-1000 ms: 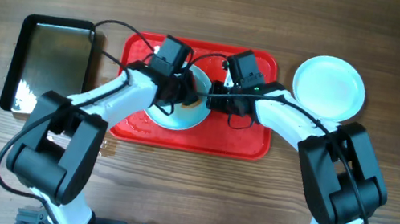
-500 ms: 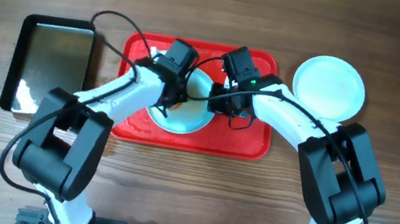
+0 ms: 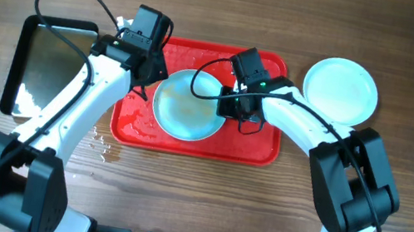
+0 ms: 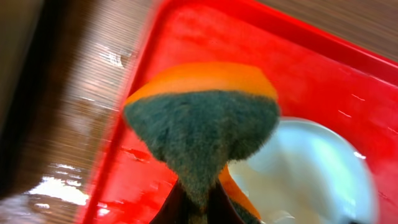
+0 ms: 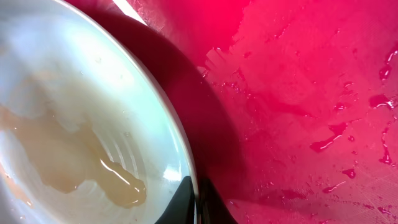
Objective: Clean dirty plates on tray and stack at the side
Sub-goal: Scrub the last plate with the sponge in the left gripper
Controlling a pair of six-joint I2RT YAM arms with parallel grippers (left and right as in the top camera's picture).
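- On the large red rectangular plastic tray (image 3: 257, 145), centre: the round pale bluish-white plate (image 3: 183, 108), with a brown watery film still across it.
- The left gripper (image 4: 193, 208), clamped on the orange-and-green sponge (image 4: 202, 124), has pulled left off the plate to the tray's left rim.
- The right gripper (image 3: 226, 102) pinches the plate's right rim.
- Judgement: wiping unfinished, so this plate is not ready to join the clean plate (image 3: 341, 90) on the right.

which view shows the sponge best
Left wrist: the sponge fills the middle of the frame, green scrub face toward the camera, orange backing behind, pinched in the left tool. Overhead hides it beneath that tool; right wrist shows none of it.
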